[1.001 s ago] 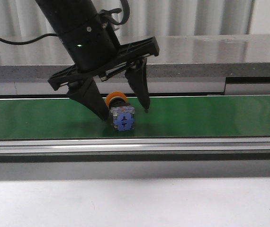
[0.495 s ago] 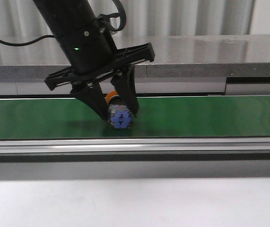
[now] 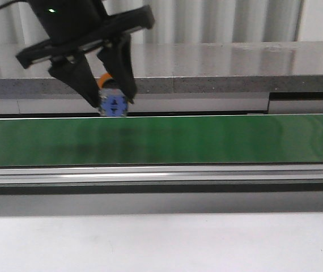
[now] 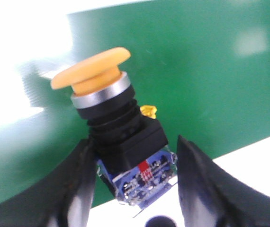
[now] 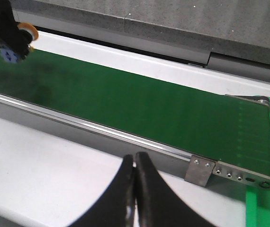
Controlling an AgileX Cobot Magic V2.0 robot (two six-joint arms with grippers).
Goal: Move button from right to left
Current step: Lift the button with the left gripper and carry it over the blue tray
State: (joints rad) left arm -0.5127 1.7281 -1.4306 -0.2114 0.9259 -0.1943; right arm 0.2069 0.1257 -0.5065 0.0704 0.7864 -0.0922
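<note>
The button has a yellow-orange mushroom cap, a black body and a blue contact block. My left gripper is shut on it and holds it in the air above the green conveyor belt, toward the left. In the left wrist view the button sits between the black fingers, cap pointing away, the gripper closed on the blue block. The right wrist view shows the button far off at the belt's left part. My right gripper is shut and empty over the white table.
An aluminium rail runs along the belt's front edge. A grey stone ledge lies behind the belt. The white table is in front. The belt's right end has a metal bracket, with a bright green surface beside it.
My left gripper closed on the button on the belt, then lifted it and carried it up and to the left.
</note>
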